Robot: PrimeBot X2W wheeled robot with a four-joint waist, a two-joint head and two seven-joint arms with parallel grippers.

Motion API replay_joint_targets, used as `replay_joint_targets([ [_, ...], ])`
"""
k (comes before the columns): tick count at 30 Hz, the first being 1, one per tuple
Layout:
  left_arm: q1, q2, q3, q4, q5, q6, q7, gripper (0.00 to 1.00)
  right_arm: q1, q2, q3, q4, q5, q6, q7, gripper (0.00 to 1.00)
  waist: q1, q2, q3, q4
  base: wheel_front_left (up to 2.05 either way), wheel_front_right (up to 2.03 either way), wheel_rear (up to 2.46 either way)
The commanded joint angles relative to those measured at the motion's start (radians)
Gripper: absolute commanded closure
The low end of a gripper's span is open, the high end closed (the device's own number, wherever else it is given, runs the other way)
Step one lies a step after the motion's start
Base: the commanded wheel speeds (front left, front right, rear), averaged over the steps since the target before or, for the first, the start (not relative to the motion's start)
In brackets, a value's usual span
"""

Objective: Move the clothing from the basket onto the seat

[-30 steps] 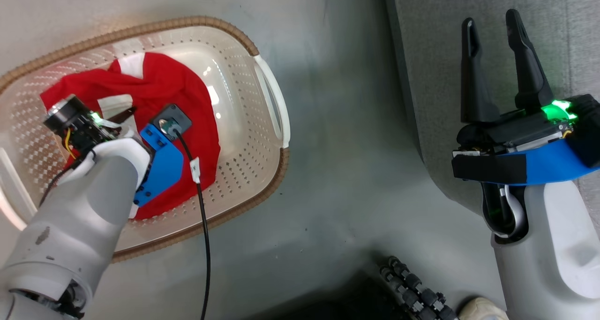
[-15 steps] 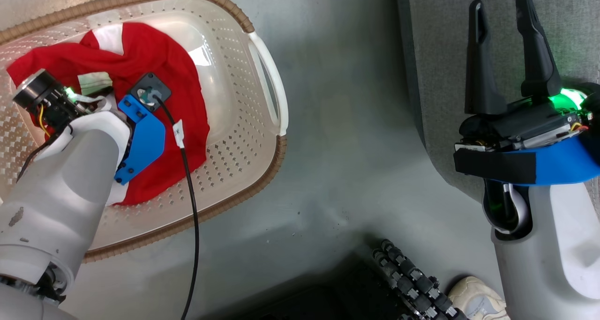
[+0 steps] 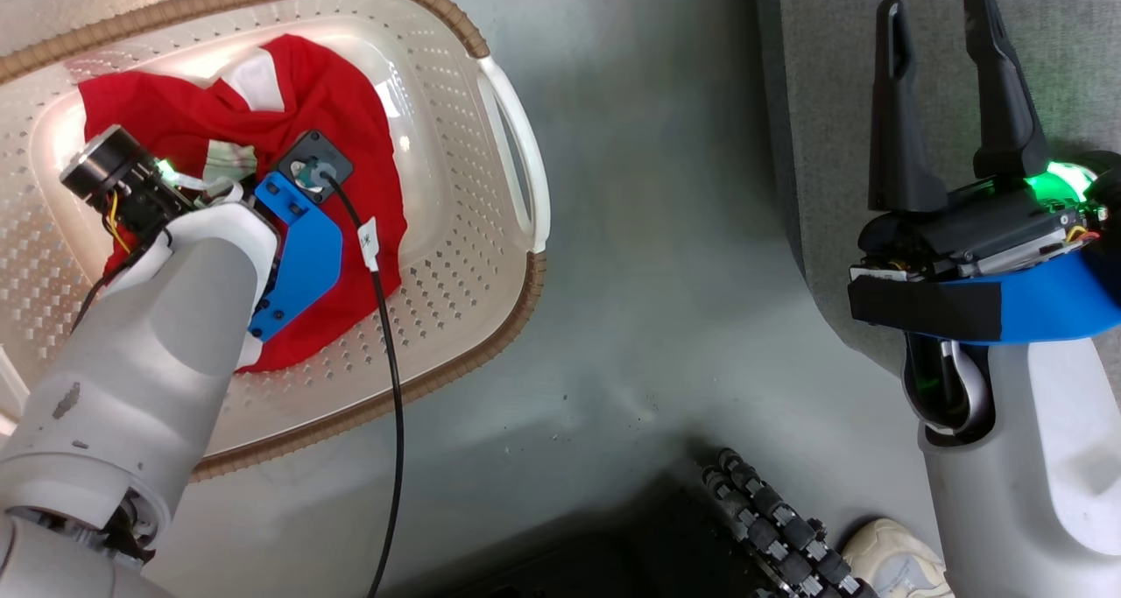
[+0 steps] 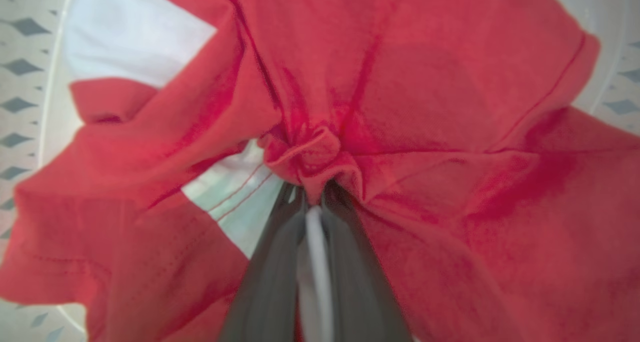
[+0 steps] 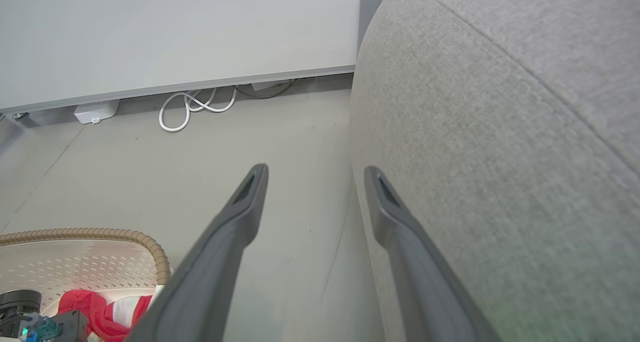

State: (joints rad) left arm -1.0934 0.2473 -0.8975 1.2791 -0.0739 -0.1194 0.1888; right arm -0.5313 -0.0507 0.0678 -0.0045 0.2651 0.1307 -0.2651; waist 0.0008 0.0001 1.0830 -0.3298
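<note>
- The left claw (image 4: pixel 312 194) is down in the basket (image 3: pixel 455 265), pinched shut on a bunch of the clothing (image 4: pixel 450 131). I think it means to lift it out.
- The clothing lies in the basket, not yet on the seat (image 3: pixel 823 99).
- The right claw (image 3: pixel 933 7) is wide open and empty, over the seat's edge.
- The clothing is soft, red and wrinkly, with white patches. The basket is plastic, full of holes. The seat is grey and fuzzy.
</note>
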Motion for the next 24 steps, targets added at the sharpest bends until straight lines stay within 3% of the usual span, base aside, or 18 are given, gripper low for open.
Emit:
replay_joint_targets([
  [1,0.014,0.021,-0.003,0.019,-0.004,0.014,0.004,1.00,-0.017,0.000,-0.008,0.008,-0.003,0.000,0.001,0.00,-0.0008,-0.0001,-0.009,0.005,0.00,0.00,0.00],
  [24,0.087,-0.133,-0.012,0.007,-0.090,-0.008,-0.234,1.00,0.039,-0.031,-0.043,0.066,-0.025,0.000,0.000,0.00,-0.0008,-0.0001,-0.265,0.126,0.00,0.00,0.00],
])
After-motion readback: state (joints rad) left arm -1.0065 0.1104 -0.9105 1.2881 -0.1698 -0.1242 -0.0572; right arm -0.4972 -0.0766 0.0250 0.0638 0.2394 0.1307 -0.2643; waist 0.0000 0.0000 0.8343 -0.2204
